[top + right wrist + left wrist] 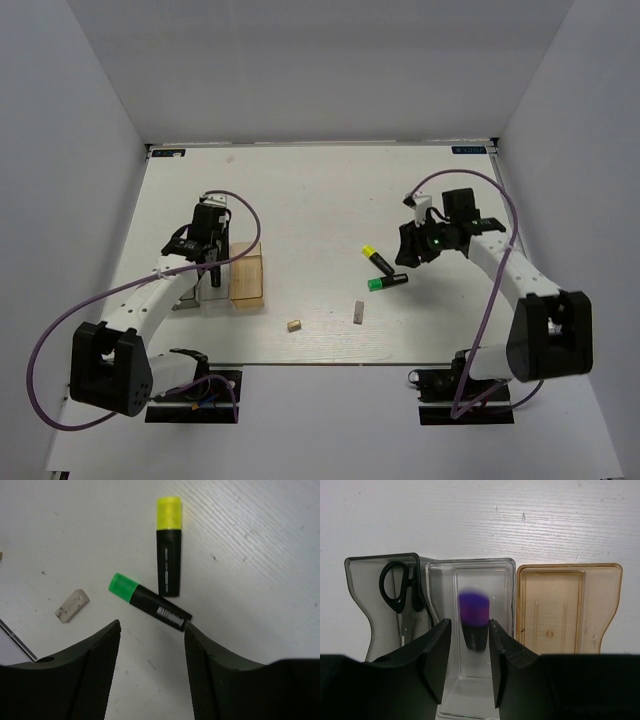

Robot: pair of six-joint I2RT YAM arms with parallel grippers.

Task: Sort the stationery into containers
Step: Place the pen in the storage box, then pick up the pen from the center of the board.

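Top view overlooks the whole surface (330,190) from the near side. Close wrist views share with it: left, the tan box (555,610); right, the green marker (147,601).

A marker (474,622) is in the middle box (470,566). The left box (360,580), just beside it, holds the scissors (395,587); the right box (600,585) sits just beside its other side. A second marker (374,258) and a third marker (388,283) lie well to its right.

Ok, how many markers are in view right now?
3. Purple-capped marker, blurred, over the clear box; yellow-capped marker and green-capped marker on the table before the right gripper. None seem hidden.
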